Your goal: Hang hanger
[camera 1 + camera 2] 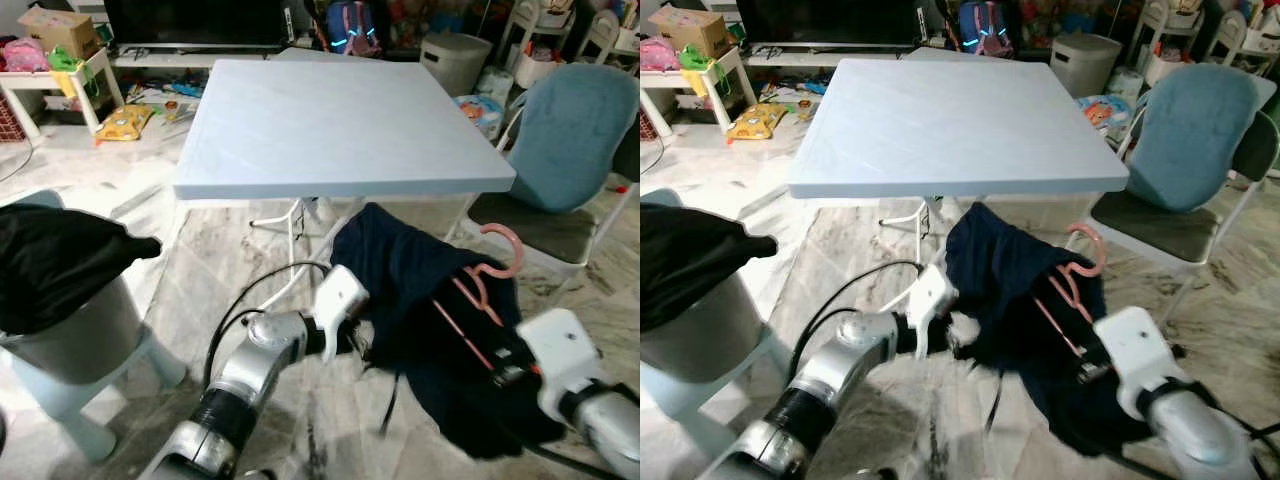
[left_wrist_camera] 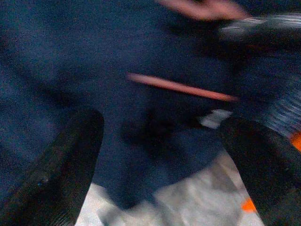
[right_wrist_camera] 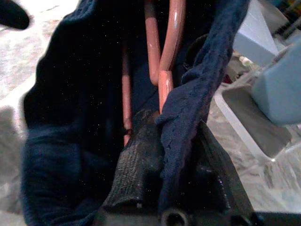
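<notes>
1. The right gripper (image 3: pixel 162 155), at the lower right of the head views, is pinching a fold of the navy garment (image 1: pixel 420 300) between its closed fingers; the wrist view shows cloth wedged between the two black fingers (image 3: pixel 136 160).
2. The pink hanger (image 1: pixel 480 290) is lying inside the garment, its hook (image 1: pixel 505 245) poking up at the right of the frame, just below the table's near edge and beside the chair (image 1: pixel 560 170).
3. In the right wrist view the hanger's bars are running down to the fingertips; whether they are also gripped cannot be told.
4. The left gripper (image 2: pixel 160 141), low in the middle of the frame, is reaching toward the garment's left edge with its fingers (image 2: pixel 66 160) spread wide, holding nothing; that view is blurred.
5. The garment is hanging in the air in front of the pale blue table (image 1: pixel 340 125).
6. A bin (image 1: pixel 70 320) with a black cloth (image 1: pixel 60 260) over it is standing at the left.
7. No writing is legible.
</notes>
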`<state>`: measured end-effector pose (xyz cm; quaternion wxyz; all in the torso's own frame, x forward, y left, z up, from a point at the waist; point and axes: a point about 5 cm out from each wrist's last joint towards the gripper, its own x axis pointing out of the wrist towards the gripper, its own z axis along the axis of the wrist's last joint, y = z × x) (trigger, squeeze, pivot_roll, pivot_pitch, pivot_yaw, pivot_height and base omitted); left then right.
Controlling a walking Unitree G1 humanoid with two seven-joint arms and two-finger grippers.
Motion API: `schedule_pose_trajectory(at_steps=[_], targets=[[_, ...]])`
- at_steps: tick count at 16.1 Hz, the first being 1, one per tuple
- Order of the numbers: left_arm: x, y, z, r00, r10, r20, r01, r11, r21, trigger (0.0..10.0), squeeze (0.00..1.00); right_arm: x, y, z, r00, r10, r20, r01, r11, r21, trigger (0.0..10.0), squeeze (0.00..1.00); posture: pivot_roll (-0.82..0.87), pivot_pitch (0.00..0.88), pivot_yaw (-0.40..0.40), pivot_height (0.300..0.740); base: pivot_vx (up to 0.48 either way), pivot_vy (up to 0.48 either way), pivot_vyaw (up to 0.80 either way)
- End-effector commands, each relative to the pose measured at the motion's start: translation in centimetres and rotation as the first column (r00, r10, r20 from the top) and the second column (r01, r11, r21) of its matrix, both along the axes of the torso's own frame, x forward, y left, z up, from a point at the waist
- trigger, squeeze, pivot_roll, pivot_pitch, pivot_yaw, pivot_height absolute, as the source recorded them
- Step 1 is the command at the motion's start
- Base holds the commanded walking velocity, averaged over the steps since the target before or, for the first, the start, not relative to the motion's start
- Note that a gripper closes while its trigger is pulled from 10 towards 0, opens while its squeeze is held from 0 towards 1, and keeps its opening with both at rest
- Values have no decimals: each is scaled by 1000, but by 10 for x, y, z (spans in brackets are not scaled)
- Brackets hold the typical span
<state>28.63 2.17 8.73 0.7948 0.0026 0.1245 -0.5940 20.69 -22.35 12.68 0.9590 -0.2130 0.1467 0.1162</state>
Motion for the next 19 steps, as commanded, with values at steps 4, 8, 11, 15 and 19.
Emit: schedule_pose_trajectory(at_steps=[4,8,11,15,19], targets=[[2,11,14,997,3,72,-4,1000,5,10000,1000,0,-2,-5,1000,-15,-22,14,999,-37,0,0,-13,18,-24,740,0,0,0],[36,37,32,946,289,147,-283,957,-58,10000,1000,-15,-15,-4,997,44,-66,-46,998,-30,0,0,-19,18,-25,740,0,0,0],[51,67,27,906,377,193,-387,922,11,10000,1000,-42,-20,8,962,223,-156,-219,975,42,0,0,-24,21,-27,740,0,0,0],[51,77,11,928,332,167,-350,933,88,10000,1000,-52,-55,38,961,222,-167,-212,975,71,0,0,-34,16,-33,740,0,0,0],[51,70,6,932,331,151,-345,935,79,10000,1000,-50,-47,58,947,297,-121,-277,948,153,0,0,-37,8,-34,740,0,0,0]])
